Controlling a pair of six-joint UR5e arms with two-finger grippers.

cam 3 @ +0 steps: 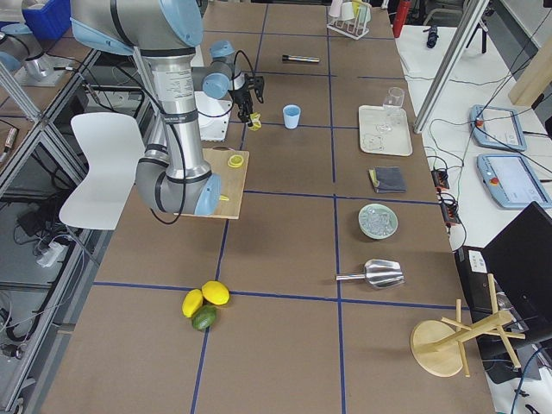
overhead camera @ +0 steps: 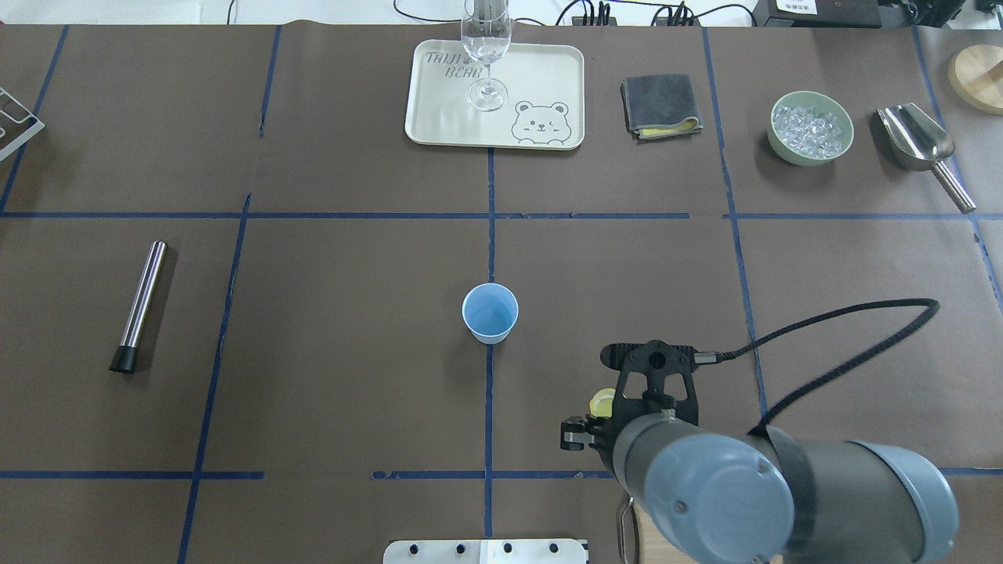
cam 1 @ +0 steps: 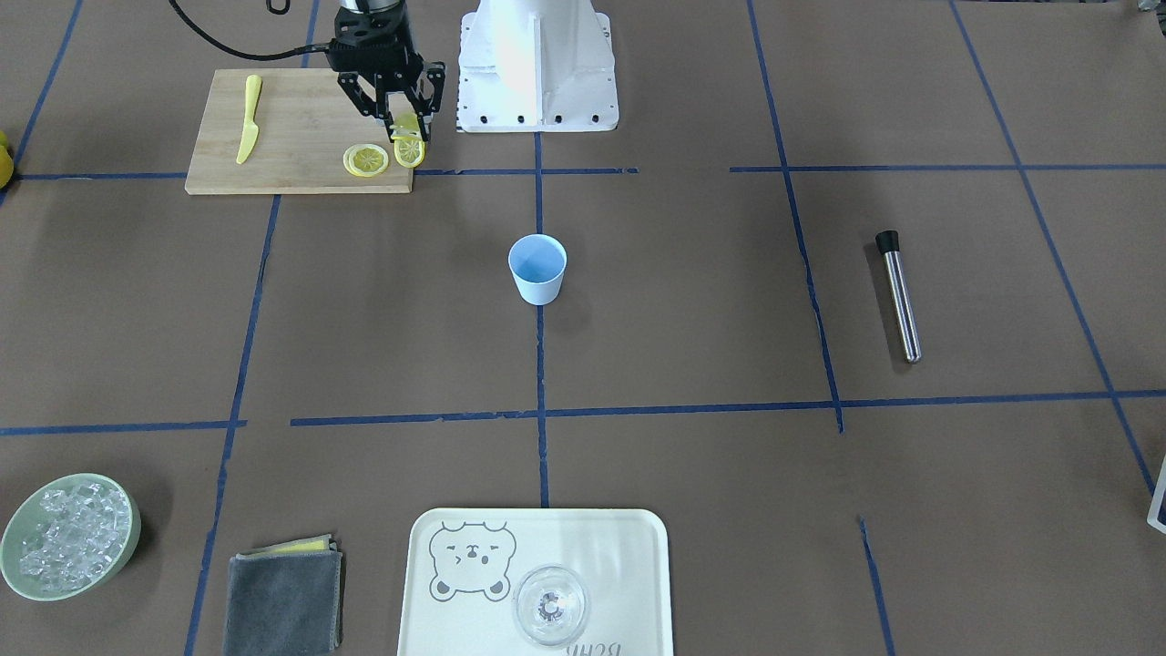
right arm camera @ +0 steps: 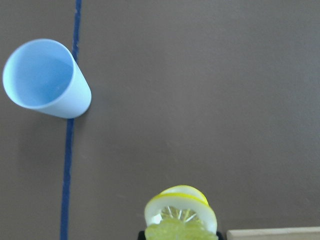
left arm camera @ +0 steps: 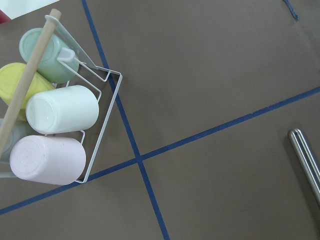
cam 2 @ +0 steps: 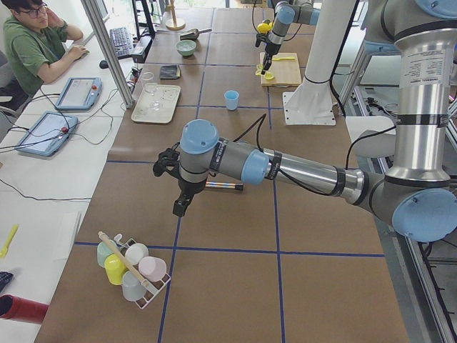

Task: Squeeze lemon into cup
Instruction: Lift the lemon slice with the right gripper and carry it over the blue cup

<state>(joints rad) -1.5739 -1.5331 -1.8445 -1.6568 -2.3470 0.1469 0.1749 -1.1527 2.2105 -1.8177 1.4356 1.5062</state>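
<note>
The light-blue cup (cam 1: 537, 269) stands upright and empty at the table's middle; it also shows in the overhead view (overhead camera: 490, 313) and the right wrist view (right arm camera: 47, 80). My right gripper (cam 1: 407, 135) is shut on the lemon (cam 1: 409, 151), a small yellow piece with a segmented cut face. It holds the lemon above the near corner of the cutting board (cam 1: 291, 137). The lemon (right arm camera: 180, 212) is well apart from the cup. My left gripper (cam 2: 180, 209) hangs over the table's left end; I cannot tell whether it is open or shut.
A thin lemon slice (cam 1: 365, 160) and a yellow knife (cam 1: 248, 118) lie on the board. A metal rod (cam 1: 899, 296), a tray (cam 1: 638, 547) with a clear glass (cam 1: 549, 606), an ice bowl (cam 1: 68, 536) and a grey cloth (cam 1: 284, 592) are around. A cup rack (left arm camera: 60, 125) is under the left wrist.
</note>
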